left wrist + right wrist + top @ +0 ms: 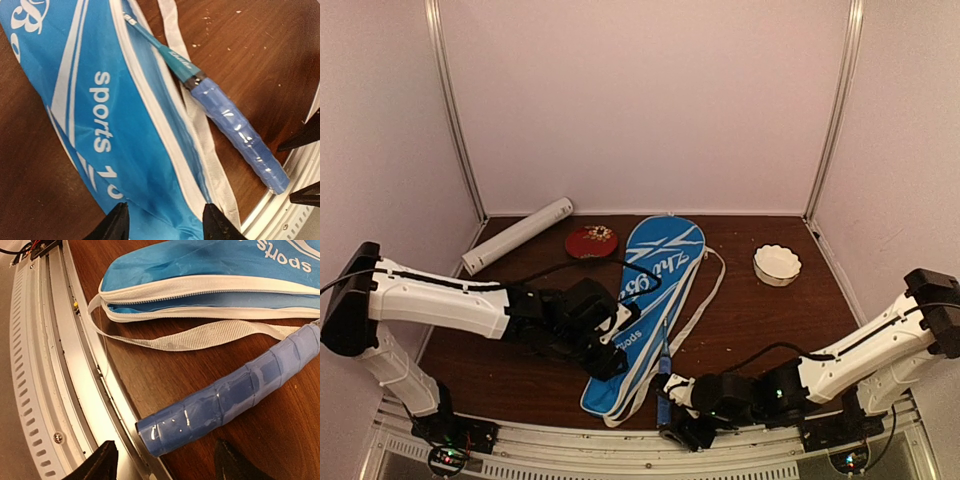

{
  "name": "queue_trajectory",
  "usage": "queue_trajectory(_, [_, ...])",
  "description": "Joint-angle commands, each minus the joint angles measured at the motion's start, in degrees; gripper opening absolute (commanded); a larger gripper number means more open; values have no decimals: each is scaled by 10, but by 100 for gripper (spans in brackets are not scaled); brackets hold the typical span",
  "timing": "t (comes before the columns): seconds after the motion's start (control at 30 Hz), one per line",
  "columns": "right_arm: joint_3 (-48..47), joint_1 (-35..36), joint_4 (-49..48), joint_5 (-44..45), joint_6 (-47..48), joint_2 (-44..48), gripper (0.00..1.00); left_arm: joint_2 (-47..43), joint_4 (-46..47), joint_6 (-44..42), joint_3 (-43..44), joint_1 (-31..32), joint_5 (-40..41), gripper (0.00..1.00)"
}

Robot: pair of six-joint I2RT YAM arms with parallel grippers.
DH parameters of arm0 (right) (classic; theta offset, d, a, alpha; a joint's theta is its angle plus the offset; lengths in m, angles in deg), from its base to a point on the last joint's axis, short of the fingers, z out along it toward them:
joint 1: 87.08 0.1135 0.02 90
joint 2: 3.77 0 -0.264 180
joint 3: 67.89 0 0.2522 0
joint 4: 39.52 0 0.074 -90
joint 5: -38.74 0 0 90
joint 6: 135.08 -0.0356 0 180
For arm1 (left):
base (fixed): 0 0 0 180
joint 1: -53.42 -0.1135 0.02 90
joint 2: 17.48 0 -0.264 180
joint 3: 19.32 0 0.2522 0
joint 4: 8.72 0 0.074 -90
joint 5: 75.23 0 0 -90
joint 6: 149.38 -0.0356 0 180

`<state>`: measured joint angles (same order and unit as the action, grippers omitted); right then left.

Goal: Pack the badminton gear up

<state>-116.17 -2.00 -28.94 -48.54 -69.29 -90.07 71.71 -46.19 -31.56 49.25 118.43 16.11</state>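
We see the blue bag [650, 270] lying flat in the middle of the brown table [760, 320]. Its wide end points to the back wall and its narrow end points to the arms. The zipper on its right side is open, and the thin shaft of one racket goes into this opening. Only the blue wrapped handle [664, 382] of the racket stays outside, on the bare wood just beside the bag's narrow end. A white strap [200, 337] lies between the bag and the handle.

The left gripper [166, 207] hangs over the narrow end of the bag with its jaws apart. We cannot tell if the fingers touch the cloth.

The right gripper [165, 445] is low at the near edge of the table, over the curved metal rail [45, 390]. Its jaws are spread wider than the handle, and the butt end of the handle [200, 412] lies between the two fingers, not clamped.

The long white tube [517, 235] lies at the back left, slanted, well apart from the bag. A small red dish [592, 242] sits just beside the bag's wide end — between the tube and the bag. A white bowl [777, 265] stands at the back right.
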Motion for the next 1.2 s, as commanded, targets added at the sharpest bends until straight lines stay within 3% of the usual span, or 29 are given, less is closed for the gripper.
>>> queue_trajectory(0.0, [-17, 4, 16, 50, -17, -8, 66, -3, 24, 40, 2, 37, 27, 52])
queue_trajectory(0.3, [-30, 4, 29, 68, -30, -25, 60, 58, -98, 119, 56, 92, 93, 53])
queue_trajectory(0.6, [-50, 4, 46, 80, -34, -37, 54, 102, -122, 127, 82, 110, 79, 48])
queue_trajectory(0.77, [-62, 4, 59, 91, -34, -40, 51, 121, -140, 123, 99, 110, 84, 40])
queue_trajectory(1.17, [-96, 3, 80, 141, -27, -40, 39, 101, -89, 99, 63, 110, 38, 4])
